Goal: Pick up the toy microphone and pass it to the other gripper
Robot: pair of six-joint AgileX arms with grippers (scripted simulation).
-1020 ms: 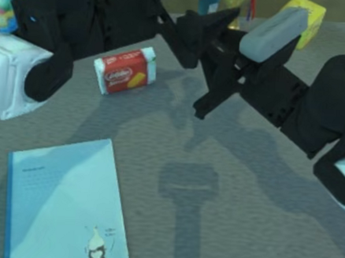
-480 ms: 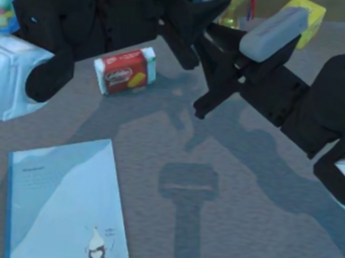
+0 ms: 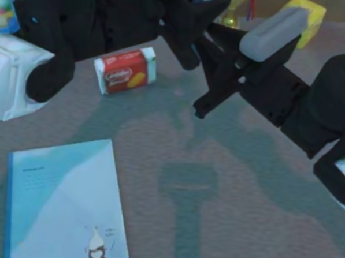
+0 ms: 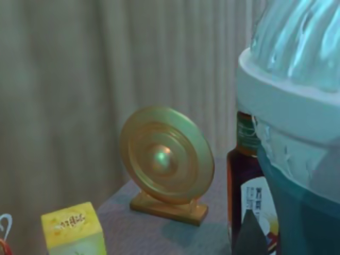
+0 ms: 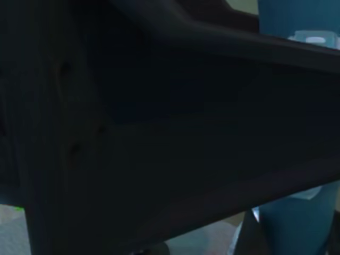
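Status: mid-handover, not confirmed done.

- Left gripper [image 3: 195,26] and right gripper [image 3: 213,73] are overlapped at 12 o'clock on the table, raised above the cloth. The two arms cross there, the left coming in from 10 o'clock and the right from 3 o'clock.
- The toy microphone [image 4: 292,117] is up at that meeting point, off the table. The top view hides it behind the black arms. The left wrist view shows it very close, with the white head above and the teal handle below. The right wrist view is mostly blocked by a dark arm body, with teal handle [image 5: 297,218] showing past it.
- Left claw: cannot tell how wide it is or whether it has the microphone.
- Right claw: cannot tell either, as its contact area is buried under the left arm.
- Judgement: the pickup looks done, since the microphone is not lying on the table. What is left is a confirmed grasp by the receiving side, release by the giving side, then separating the arms.
- Clutter is well clear of the grippers: red snack packet [image 3: 125,70] at 10 o'clock, blue book [image 3: 64,204] at 7 o'clock, yellow box [image 3: 310,18] at 1 o'clock. The gold trophy [image 4: 166,162] stands behind, with a dark bottle [image 4: 249,191] just beside the microphone in the left wrist view.
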